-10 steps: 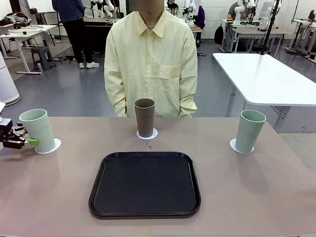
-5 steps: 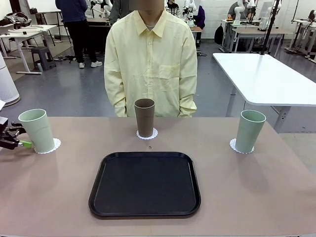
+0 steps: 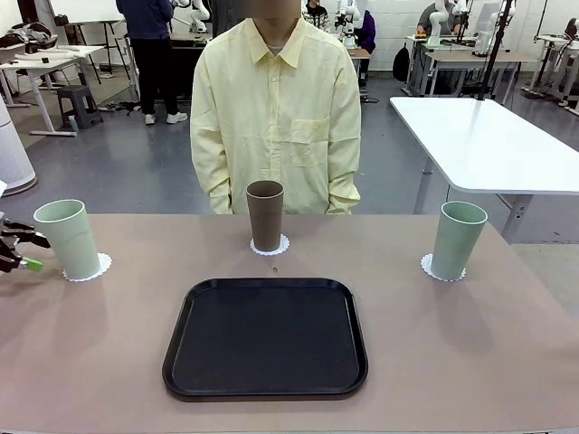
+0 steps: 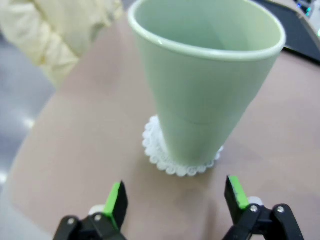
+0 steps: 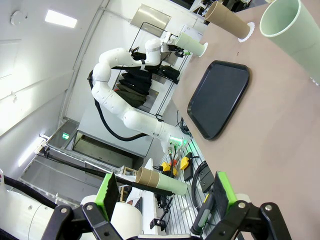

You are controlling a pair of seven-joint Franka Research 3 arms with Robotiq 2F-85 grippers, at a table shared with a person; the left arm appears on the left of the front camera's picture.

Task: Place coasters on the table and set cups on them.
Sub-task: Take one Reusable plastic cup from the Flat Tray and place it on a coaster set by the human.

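Standing upright on a beige-pink table are three tall handleless cups, each on its own small white lacy coaster. At the table's left edge is a pale mint green cup on a coaster. Near the far edge, at the middle, is a brown cup on a second coaster, directly in front of a person in a pale yellow shirt who stands at the far side. Toward the right is another mint green cup on a third coaster. A black tray with rounded corners lies flat on the near middle of the table, apart from all three cups. The left gripper sits at the picture's left edge, just beside the left mint cup but not touching it; its wrist camera shows both green-padded fingers spread wide with nothing between them, and the cup and its coaster just beyond the tips. The right gripper is likewise wide open and empty, raised off the table and looking across it. A white table stands behind, to the right.
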